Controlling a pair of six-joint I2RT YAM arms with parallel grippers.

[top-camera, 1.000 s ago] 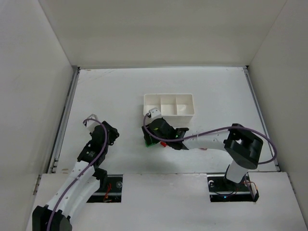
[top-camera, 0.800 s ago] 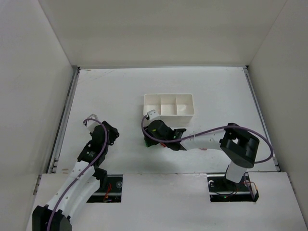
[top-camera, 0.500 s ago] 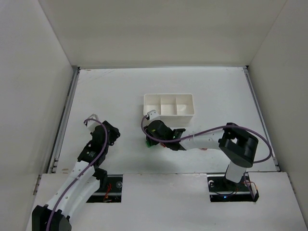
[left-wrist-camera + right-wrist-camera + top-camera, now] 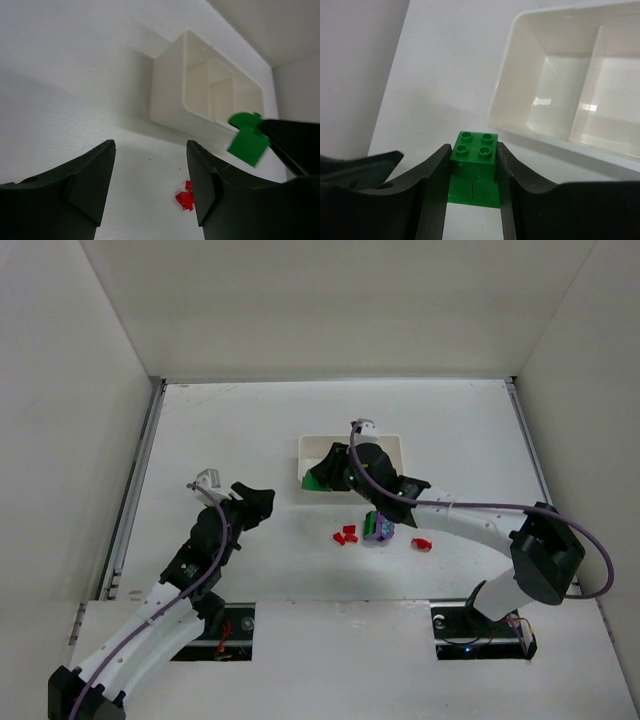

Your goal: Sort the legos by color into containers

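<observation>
Right gripper (image 4: 472, 146) clamped on green lego (image 4: 474, 170), 2 bricks stacked, held just beside near-left corner of tray (image 4: 506, 95). Light, rigid, slick plastic: pinch flat side walls, studs up. Left gripper (image 4: 150, 152) fingers apart, empty. Red legos (image 4: 347, 535) and purple lego (image 4: 380, 529) lie on table (image 4: 450, 430).

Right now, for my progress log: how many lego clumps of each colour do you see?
Green: 2, a green stack in the right gripper, a green bit beside the purple clump
Red: 2 red clumps
Purple: 1
Total: 5, none in the tray
</observation>
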